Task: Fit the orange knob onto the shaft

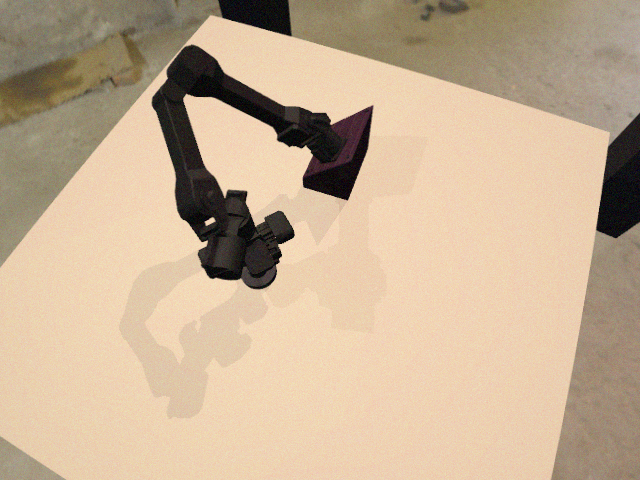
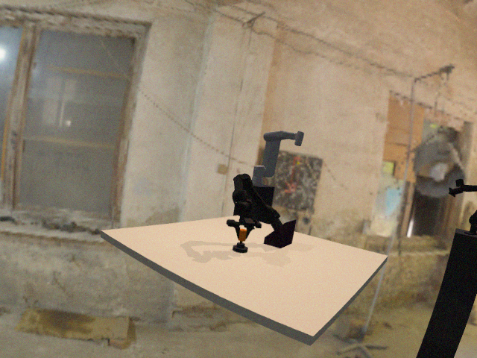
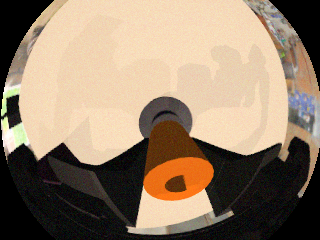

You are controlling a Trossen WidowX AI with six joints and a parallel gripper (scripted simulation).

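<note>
Gripping the orange knob (image 3: pixel 175 160), the end effector (image 2: pixel 241 227) points straight down over the round pedestal (image 2: pixel 240 248) on the pale worktop (image 2: pixel 308 285). Its fingers are closed against the knob's sides. In the outside view the knob hangs upright directly above the pedestal, with a thin dark stretch of the shaft (image 2: pixel 241 243) showing between the knob's lower end and the pedestal's disc, so the knob is not seated on the pedestal.

In the wrist view the knob tapers away from the camera toward the grey pedestal (image 3: pixel 150 115), and its near face shows a dark hole with one straight edge. The shaft itself is hidden there behind the knob.

From above, the arm (image 1: pixel 180 139) folds back on itself, and only a sliver of the pedestal (image 1: pixel 258 280) peeks out beneath the wrist. A dark purple wedge-shaped block (image 1: pixel 343 160) holds the arm's base.
</note>
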